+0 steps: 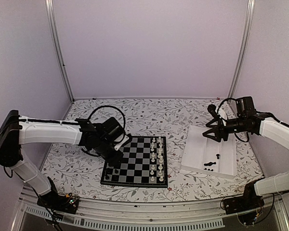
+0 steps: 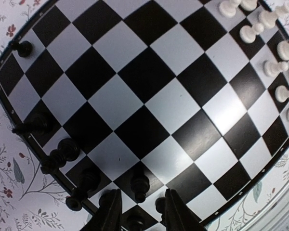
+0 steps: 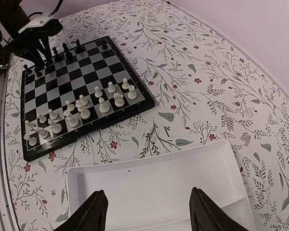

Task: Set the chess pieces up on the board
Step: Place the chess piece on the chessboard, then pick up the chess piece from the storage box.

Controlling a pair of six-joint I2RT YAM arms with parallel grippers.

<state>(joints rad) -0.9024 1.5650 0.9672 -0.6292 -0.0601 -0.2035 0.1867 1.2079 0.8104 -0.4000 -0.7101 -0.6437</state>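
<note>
Left wrist view only: left hand (image 2: 143, 199) fingers apart, upright black piece (image 2: 139, 184) between them with gaps either side, at board (image 2: 149, 77) left edge. Roughly nine others nearby.
Top view only: about four black pieces (image 1: 211, 165) in tray (image 1: 195, 154), whose long axis runs away from arms.
Right hand (image 3: 148, 199) spread wide above tray, empty.
Sixteen white pieces (image 3: 103, 106), two rows, board's right side.

Your worktop (image 1: 149, 113) has a floral-patterned cover. Directly on it you have the board (image 1: 135, 166) near the middle and a white tray (image 1: 200, 149) apart to its right.
</note>
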